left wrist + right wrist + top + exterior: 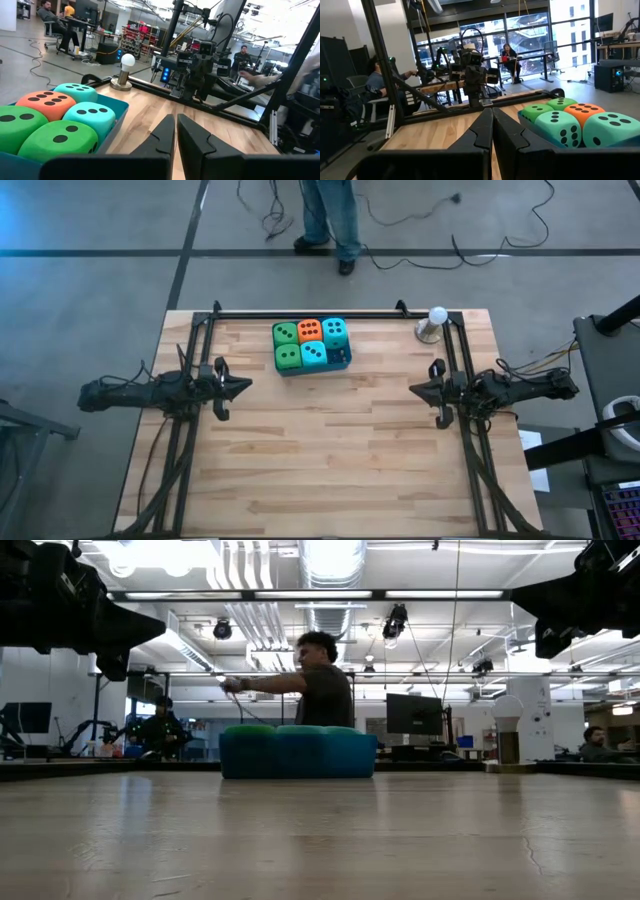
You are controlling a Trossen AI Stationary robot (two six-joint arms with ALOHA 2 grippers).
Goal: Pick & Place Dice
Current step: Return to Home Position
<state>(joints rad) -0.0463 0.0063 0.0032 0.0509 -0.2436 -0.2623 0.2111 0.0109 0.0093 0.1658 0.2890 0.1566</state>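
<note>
Several dice sit packed in a blue tray (342,362) near the table's far edge: two green (285,333) (288,357), one orange-red (309,329), two teal (334,330) (313,353). The left wrist view shows them too, the orange-red die (45,102) among green and teal ones. My left gripper (245,386) hovers shut at the table's left side, level, clear of the tray. My right gripper (415,389) hovers shut at the right side, also level and apart from the dice.
A small white ball on a metal stand (435,323) stands at the far right corner. Black frame rails (320,314) run along the far edge and both sides. Bare wood (330,450) spreads between the arms and toward the near edge. A person (330,220) stands beyond the table.
</note>
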